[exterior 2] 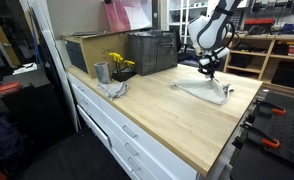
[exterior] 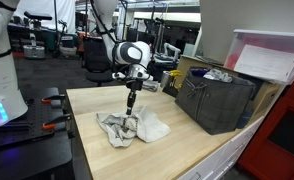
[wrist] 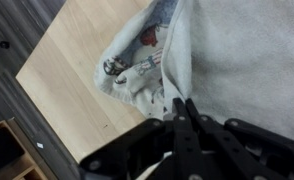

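Observation:
A crumpled white-grey cloth [exterior: 127, 128] with small printed marks lies on the wooden table [exterior: 97, 150]. It shows in both exterior views [exterior 2: 205, 90] and fills the upper wrist view [wrist: 227, 50]. My gripper [exterior: 131, 108] points at a slant down at the cloth's middle. Its fingers are pressed together at the tips [wrist: 182, 103], pinching a raised fold of the cloth. A crease runs from the fingertips across the fabric. In an exterior view the gripper [exterior 2: 206, 72] holds the cloth lifted into a peak.
A dark grey fabric bag [exterior: 217, 100] stands on the table behind the cloth, also seen in an exterior view [exterior 2: 152, 50]. A cardboard box [exterior 2: 82, 50], a metal cup [exterior 2: 101, 72] and yellow flowers [exterior 2: 118, 62] sit at the far end. The table edge [exterior 2: 187, 150] has drawers below.

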